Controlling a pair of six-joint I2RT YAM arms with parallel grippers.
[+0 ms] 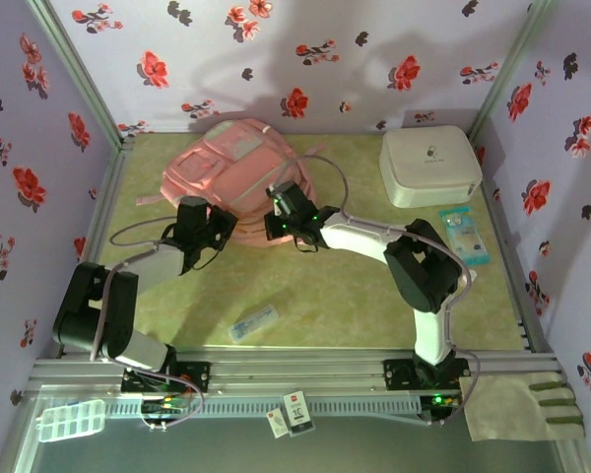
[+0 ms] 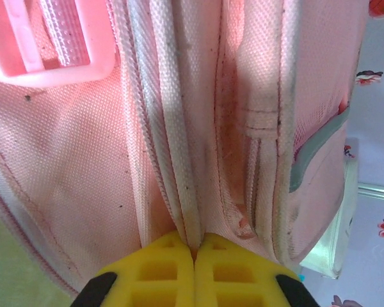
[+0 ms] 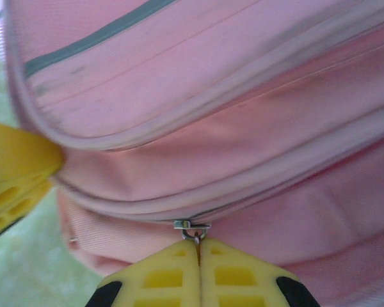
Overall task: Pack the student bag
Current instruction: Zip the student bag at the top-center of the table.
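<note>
Left end effector (image 2: pixel 193 251) clamped, right one (image 3: pixel 198 247) clamped

Left arm (image 1: pixel 158 264): pale grey-white link btwn chunky blk joint housings, w/ a bigger blk motor block at the shoulder end & a thin grey cable (image 1: pixel 128 235) looping off it. Right arm (image 1: pixel 360 236): same build, glossy white links, bulky blk elbow, white lower link, blk base plate (image 1: pixel 424 372). A green LED (image 1: pixel 316 211) is lit nr its wrist, another at the base, & a second grey cable (image 1: pixel 467 288) runs past the elbow. Left hand (image 2: pixel 193 251) & right hand (image 3: pixel 198 243) match: bright yellow plastic fingers (image 2: pixel 157 275) moulded w/ square recessed pockets, blk parts at the outer corners.
</note>
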